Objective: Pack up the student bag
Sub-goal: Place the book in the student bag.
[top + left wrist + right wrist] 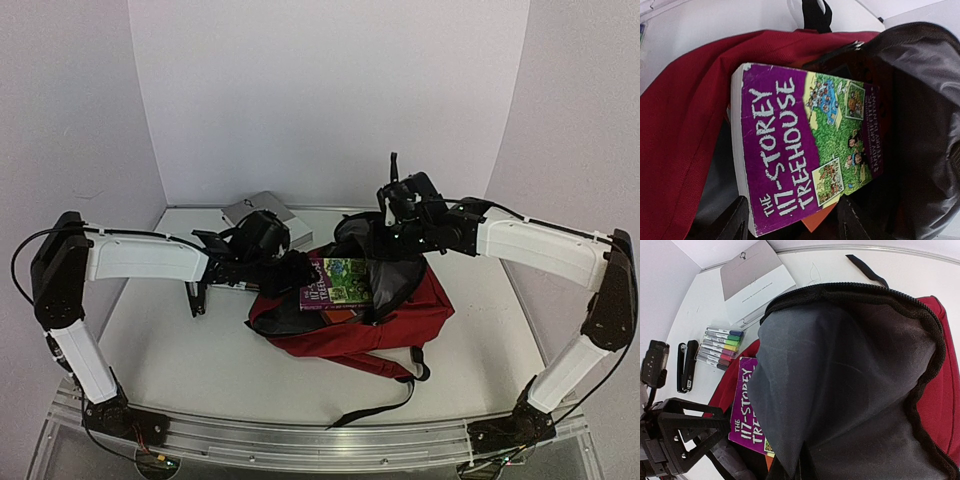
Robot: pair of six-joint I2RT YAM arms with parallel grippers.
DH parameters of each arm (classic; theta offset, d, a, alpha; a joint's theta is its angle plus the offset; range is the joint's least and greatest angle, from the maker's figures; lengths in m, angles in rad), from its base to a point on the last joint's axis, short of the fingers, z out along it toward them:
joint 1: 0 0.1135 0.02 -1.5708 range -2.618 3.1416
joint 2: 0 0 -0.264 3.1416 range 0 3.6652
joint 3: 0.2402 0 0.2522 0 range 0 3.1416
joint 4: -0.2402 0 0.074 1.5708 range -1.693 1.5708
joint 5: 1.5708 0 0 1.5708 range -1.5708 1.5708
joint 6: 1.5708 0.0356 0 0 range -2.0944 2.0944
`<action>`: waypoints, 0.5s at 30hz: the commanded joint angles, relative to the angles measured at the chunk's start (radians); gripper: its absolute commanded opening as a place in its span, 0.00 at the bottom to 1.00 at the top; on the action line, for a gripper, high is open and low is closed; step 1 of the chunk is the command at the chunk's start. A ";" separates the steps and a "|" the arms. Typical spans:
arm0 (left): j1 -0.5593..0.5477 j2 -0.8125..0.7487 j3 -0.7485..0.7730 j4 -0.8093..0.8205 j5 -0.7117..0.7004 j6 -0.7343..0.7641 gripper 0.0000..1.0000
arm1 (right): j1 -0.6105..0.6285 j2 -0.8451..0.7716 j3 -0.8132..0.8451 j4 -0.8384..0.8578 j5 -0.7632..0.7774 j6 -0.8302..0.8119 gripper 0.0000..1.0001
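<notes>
Your right wrist view is showing markers (720, 346) and a stapler (687, 366) beside the student bag (370, 325), the first of which the overhead view is mostly hiding. The student bag is lying mid-worktop (190, 350), with open room toward the near edge. The right gripper (392, 222) is clamping its raised rim, and the left gripper (791, 222) is hovering, jaws apart, at the purple book's (790, 150) end.

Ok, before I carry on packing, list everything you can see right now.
student bag: one, red, grey lining, table centre.
book: one, purple-green, half inside the bag's mouth.
orange item: one, under the book, mostly hidden.
booklet: one, grey-white, beyond the bag.
markers: one set, mixed colours, beside the stapler.
stapler: one, black, left of bag.
table: one, white, underneath.
left pincer: one, black, open at the book.
right pincer: one, black, shut on bag's flap.
</notes>
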State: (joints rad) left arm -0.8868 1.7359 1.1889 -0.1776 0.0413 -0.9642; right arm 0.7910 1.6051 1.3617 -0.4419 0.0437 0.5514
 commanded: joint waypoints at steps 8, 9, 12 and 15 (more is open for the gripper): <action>-0.001 0.100 0.070 -0.055 0.029 0.002 0.54 | 0.008 -0.059 0.022 0.088 -0.011 0.013 0.00; -0.003 0.102 0.069 -0.041 0.038 0.004 0.51 | 0.008 -0.059 0.021 0.088 -0.010 0.013 0.00; -0.010 0.108 0.076 0.002 0.059 0.013 0.40 | 0.008 -0.059 0.019 0.088 -0.009 0.011 0.00; -0.020 0.140 0.128 0.011 0.091 0.023 0.33 | 0.008 -0.054 0.019 0.088 -0.009 0.010 0.00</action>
State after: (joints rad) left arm -0.8894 1.8382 1.2297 -0.2173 0.0830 -0.9661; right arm 0.7910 1.6051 1.3613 -0.4419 0.0433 0.5514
